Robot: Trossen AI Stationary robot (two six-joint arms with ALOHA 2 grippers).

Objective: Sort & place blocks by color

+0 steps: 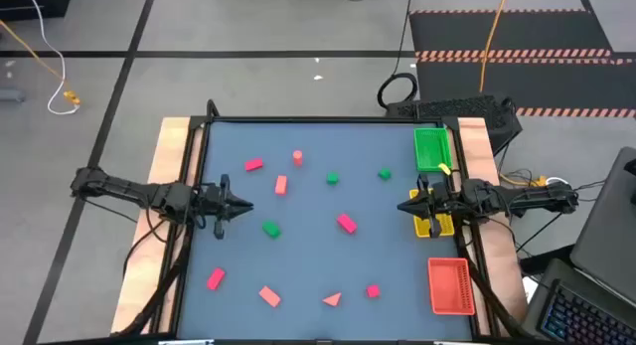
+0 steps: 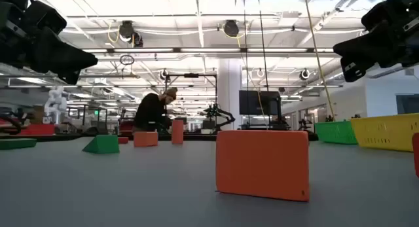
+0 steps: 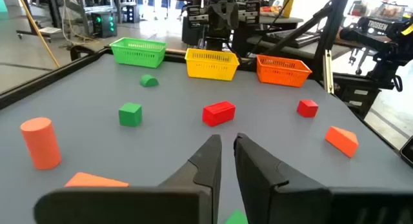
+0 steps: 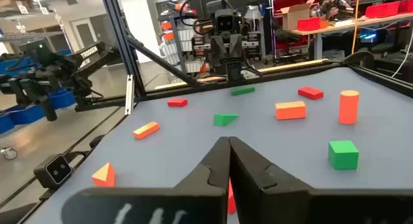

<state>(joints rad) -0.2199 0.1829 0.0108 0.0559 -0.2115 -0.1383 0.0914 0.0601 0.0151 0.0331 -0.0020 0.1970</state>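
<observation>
Red, pink and green blocks lie scattered flat on the blue-grey table (image 1: 308,256). Among them are a pink cylinder (image 1: 297,158) standing on end, a red cuboid (image 1: 346,223), a green block (image 1: 271,228) and a triangle (image 1: 332,299). My left gripper (image 1: 246,208) hovers over the table's left side with its fingers drawn together to a narrow slit. The green block (image 3: 237,217) lies just ahead of it. My right gripper (image 1: 402,206) hovers at the right side, shut and empty. The red cuboid (image 4: 230,192) lies just ahead of it.
Three trays stand along the right edge: green (image 1: 430,149) at the far end, yellow (image 1: 434,224) under my right arm, red (image 1: 449,285) at the near end. Wooden rails border the table's left and right sides. A large orange block (image 2: 262,163) sits close to the low camera.
</observation>
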